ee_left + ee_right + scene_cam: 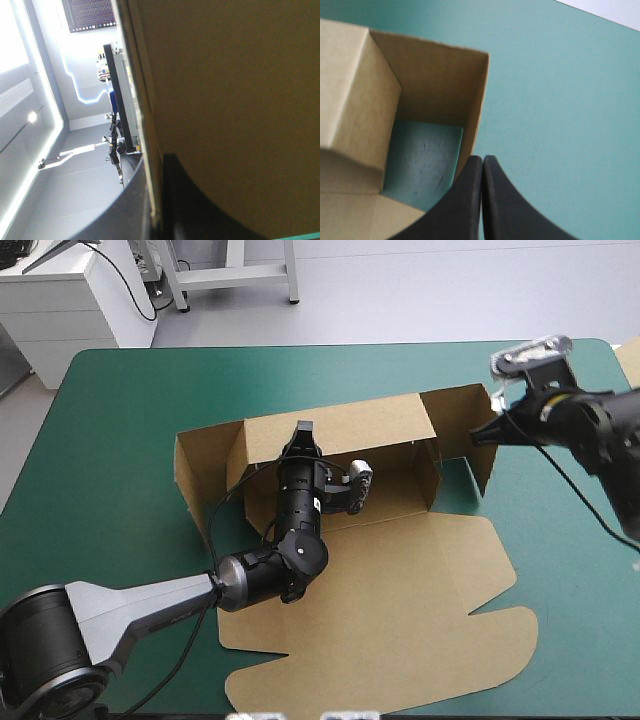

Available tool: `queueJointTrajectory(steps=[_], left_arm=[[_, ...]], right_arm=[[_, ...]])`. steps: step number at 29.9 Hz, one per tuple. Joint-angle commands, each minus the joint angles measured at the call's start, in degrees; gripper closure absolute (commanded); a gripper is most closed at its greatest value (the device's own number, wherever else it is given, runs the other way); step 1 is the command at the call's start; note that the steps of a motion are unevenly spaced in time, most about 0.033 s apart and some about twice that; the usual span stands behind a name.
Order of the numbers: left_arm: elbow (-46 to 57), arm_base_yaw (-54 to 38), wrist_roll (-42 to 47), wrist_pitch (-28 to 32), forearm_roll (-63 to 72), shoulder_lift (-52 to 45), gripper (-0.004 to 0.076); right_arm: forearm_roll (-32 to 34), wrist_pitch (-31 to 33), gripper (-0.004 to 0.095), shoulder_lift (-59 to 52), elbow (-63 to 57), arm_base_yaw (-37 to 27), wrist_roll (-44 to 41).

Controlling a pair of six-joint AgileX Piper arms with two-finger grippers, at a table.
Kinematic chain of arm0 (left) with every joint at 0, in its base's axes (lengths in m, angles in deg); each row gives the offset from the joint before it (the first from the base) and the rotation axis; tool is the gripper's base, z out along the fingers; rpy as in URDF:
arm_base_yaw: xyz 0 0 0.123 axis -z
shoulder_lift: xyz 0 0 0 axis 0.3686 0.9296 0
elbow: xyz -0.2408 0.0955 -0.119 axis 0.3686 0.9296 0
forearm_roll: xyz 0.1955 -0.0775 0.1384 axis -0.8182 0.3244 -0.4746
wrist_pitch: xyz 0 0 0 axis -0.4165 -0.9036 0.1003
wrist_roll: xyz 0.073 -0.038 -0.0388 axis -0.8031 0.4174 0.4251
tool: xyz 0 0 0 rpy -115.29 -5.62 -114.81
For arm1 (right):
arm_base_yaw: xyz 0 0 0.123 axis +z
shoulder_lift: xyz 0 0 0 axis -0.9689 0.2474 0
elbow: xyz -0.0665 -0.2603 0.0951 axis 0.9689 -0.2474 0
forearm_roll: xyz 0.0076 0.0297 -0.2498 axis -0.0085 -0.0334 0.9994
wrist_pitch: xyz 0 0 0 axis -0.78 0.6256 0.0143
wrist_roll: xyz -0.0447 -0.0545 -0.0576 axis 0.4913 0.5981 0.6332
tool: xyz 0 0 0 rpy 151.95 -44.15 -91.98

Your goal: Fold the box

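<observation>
The box, a cut sheet of matte brown board, is sitting near the middle of the teal-green worktop. Its far walls are standing up as a shallow tray, while the wide lid panel with rounded tabs is lying flat toward the near edge. The left gripper is reaching over the tray and pinching the front edge of its raised top panel. Only its wrist view is showing the board's pale cut edge running between the two black fingers. The right gripper, fingers pressed together into a point, is hanging just beside the right end wall. Its wrist view is revealing bare cover through a gap in the tray's corner.
</observation>
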Motion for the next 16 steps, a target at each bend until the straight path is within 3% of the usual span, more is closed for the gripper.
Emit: queueJointTrajectory(steps=[1,3,7,9,16], left_arm=[[-0.9,-0.22,-0.48,-0.77,-2.66,-2.39,0.0731],[-0.9,-0.22,-0.48,-0.77,-2.66,-2.39,0.0731],[-0.9,-0.22,-0.48,-0.44,-2.66,-2.39,0.0731],[-0.9,-0.22,-0.48,-0.07,-2.66,-2.39,0.0731],[-0.9,-0.22,-0.48,0.15,-2.66,-2.39,0.0731]], right_arm=[[-1.36,0.41,0.0929,9.04,13.37,-2.03,3.0],[-6.24,2.26,0.0929,13.91,20.01,-4.69,5.76],[-29.06,9.93,0.0929,26.13,33.6,-14.46,13.27],[-36.61,13.0,0.0929,31.43,38.71,-17.53,14.1],[-44.73,17.16,0.0927,43.05,46.35,-20.16,16.26]])
